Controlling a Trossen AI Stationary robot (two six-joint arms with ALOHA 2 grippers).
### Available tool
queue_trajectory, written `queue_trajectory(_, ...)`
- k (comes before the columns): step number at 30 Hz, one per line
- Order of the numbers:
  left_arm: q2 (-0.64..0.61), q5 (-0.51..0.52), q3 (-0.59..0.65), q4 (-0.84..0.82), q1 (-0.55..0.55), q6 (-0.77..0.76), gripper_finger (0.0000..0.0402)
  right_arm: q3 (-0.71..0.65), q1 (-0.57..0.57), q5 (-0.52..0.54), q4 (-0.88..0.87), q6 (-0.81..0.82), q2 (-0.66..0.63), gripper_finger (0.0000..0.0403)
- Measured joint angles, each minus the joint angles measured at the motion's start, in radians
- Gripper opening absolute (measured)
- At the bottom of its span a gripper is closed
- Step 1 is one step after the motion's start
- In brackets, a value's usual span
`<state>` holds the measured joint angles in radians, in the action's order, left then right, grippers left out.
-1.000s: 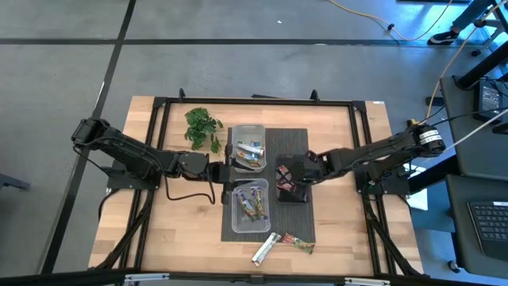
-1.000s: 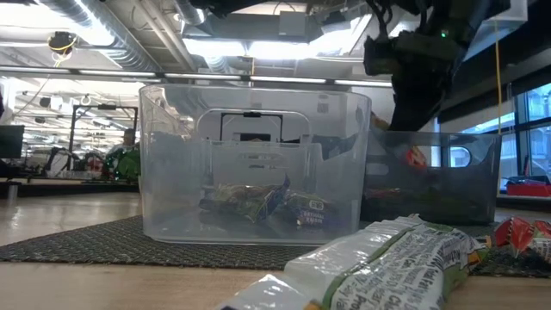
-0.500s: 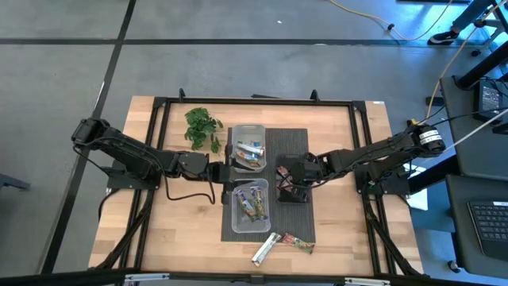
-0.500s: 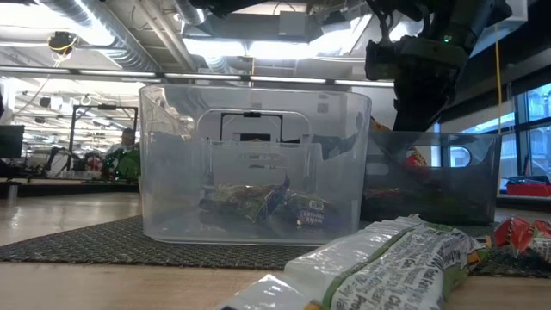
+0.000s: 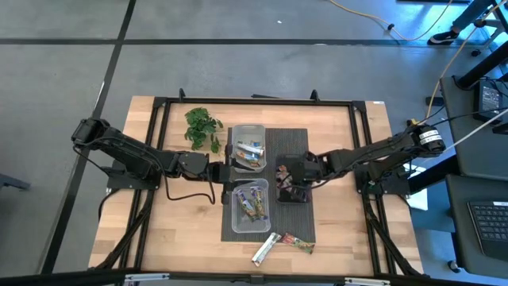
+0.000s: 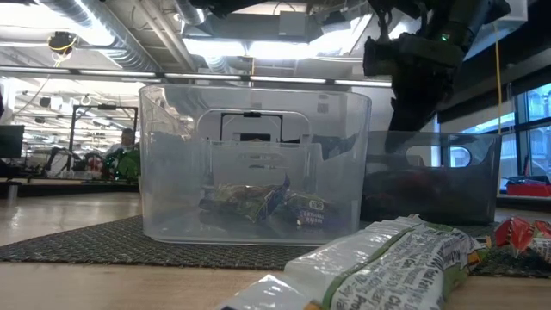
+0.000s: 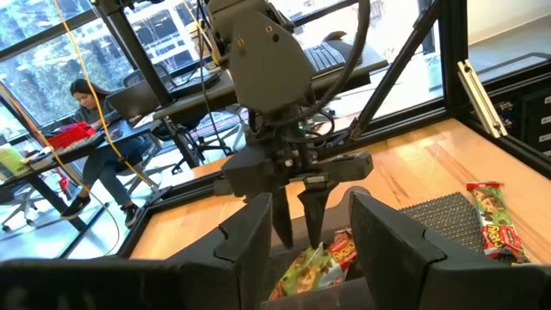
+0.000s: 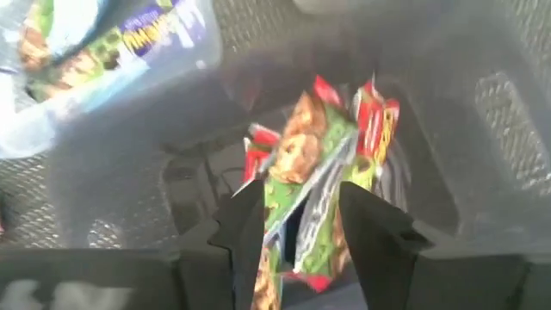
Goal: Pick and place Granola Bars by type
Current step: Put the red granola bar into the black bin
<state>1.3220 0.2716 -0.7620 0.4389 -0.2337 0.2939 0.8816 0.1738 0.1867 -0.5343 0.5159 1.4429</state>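
Granola Bars (image 8: 301,164) in red-green wrappers lie in the dark tub (image 5: 292,184), right of the clear tubs. Right gripper (image 5: 287,181) hangs above them, fingers parted, holding nothing.

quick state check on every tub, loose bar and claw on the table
dark tub: upright, red and green bars inside
near clear tub: upright, bars inside
far clear tub: upright, bars inside
silver bar: loose, flat on table
red bar: loose, beside silver bar
right claw: open, above dark tub
left claw: idle between clear tubs
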Motion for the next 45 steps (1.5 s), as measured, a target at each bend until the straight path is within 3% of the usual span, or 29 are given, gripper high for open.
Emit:
queue_trajectory(10, 0.0, 0.0, 0.0, 0.0, 0.0, -0.001, 0.0149, 0.178, 0.062, 0.007, -0.086, -0.132, 0.0, 0.0159)
queue_trajectory(22, 0.0, 0.0, 0.0, 0.0, 0.0, -0.001, 0.0149, 0.241, 0.362, 0.064, -0.127, -0.106, 0.0, 0.0159)
queue_trajectory(30, 0.0, 0.0, 0.0, 0.007, 0.0, -0.002, 0.0148, 0.242, 0.524, 0.065, 0.006, -0.055, 0.066, 0.0159)
queue_trajectory(39, 0.0, -0.001, 0.0, 0.007, 0.0, -0.002, 0.0152, 0.241, 0.577, 0.063, 0.131, 0.005, 0.202, 0.0159)
queue_trajectory(45, 0.0, -0.002, 0.0, 0.007, 0.0, -0.003, 0.0149, 0.241, 0.574, -0.003, 0.148, 0.029, 0.256, 0.0159)
